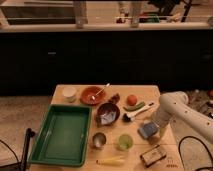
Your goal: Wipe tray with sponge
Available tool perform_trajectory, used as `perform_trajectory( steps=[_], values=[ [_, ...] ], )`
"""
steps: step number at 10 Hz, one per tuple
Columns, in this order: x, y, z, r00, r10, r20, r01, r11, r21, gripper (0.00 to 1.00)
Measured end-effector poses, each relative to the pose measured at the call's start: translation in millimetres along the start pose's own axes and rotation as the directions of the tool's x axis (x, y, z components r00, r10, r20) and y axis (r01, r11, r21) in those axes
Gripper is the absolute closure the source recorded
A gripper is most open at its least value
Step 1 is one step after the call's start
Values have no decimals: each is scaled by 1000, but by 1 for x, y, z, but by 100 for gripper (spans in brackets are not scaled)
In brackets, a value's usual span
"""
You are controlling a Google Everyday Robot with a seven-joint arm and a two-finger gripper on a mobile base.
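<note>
The green tray [62, 134] lies on the left part of the wooden table, with nothing in it. The blue-grey sponge [146, 131] is at the table's right side, to the right of the green cup. My white arm reaches in from the right and bends down, and its gripper [153, 126] is right at the sponge, touching or just above it. The arm hides little of the gripper. The tray is well to the left of the gripper, with cups and a bowl between.
On the table are a white cup [69, 93], a red plate with a spoon [93, 94], a dark bowl [108, 113], an orange fruit [131, 100], a brush [134, 114], a metal cup [98, 140], a green cup [124, 142], a yellow item [112, 161] and a tan-and-brown block [153, 155].
</note>
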Motion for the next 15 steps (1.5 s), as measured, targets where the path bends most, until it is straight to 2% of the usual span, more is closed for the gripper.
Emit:
perform_trajectory(
  steps=[1, 2, 7, 8, 11, 12, 14, 15],
  values=[
    [-2, 0, 1, 999, 3, 32, -3, 1000, 5, 20],
    [-7, -1, 1, 999, -4, 46, 4, 1000, 6, 20],
    [-24, -2, 6, 999, 3, 45, -4, 1000, 11, 21],
    [-24, -2, 8, 999, 12, 43, -13, 1000, 11, 27],
    [-21, -3, 13, 998, 56, 32, -56, 998, 10, 56],
    [-20, -4, 14, 998, 58, 27, -58, 998, 9, 70],
    [-18, -2, 12, 998, 57, 25, -57, 998, 6, 83],
    [-18, -1, 11, 998, 58, 24, -58, 998, 5, 95]
  ],
)
